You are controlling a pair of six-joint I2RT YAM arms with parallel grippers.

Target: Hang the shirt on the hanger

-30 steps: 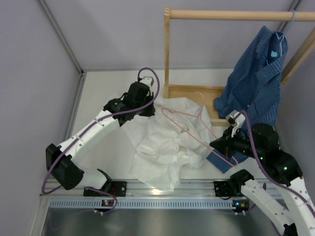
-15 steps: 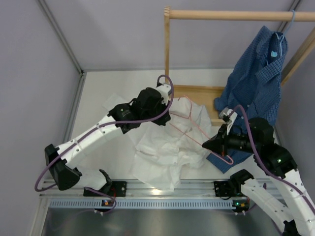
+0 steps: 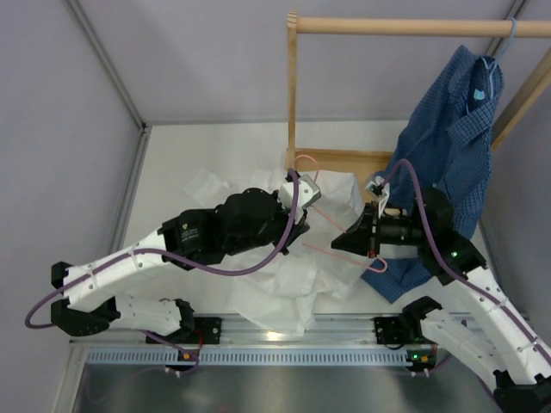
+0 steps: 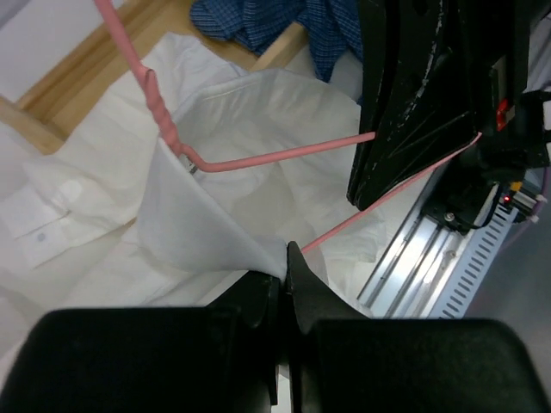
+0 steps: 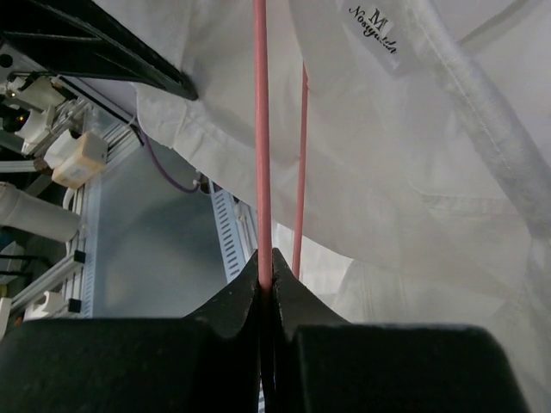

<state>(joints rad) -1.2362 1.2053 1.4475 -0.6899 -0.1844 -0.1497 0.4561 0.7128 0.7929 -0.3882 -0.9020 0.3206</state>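
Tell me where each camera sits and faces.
Top external: above and behind the bases, looking down on both arms and the shirt.
Left wrist: on the left arm, past the left gripper, shut on shirt fabric, toward the hanger.
Right wrist: on the right arm, along the hanger wire in the right gripper.
Both wrist views share hanger and shirt.

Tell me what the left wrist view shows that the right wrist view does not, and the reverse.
Only the left wrist view shows the left tool pinching a fold of the shirt, the twisted neck of the hanger, the blue checked shirt and the wooden rack base. Only the right wrist view shows the label marked M. Both show white shirt fabric and pink hanger wires.
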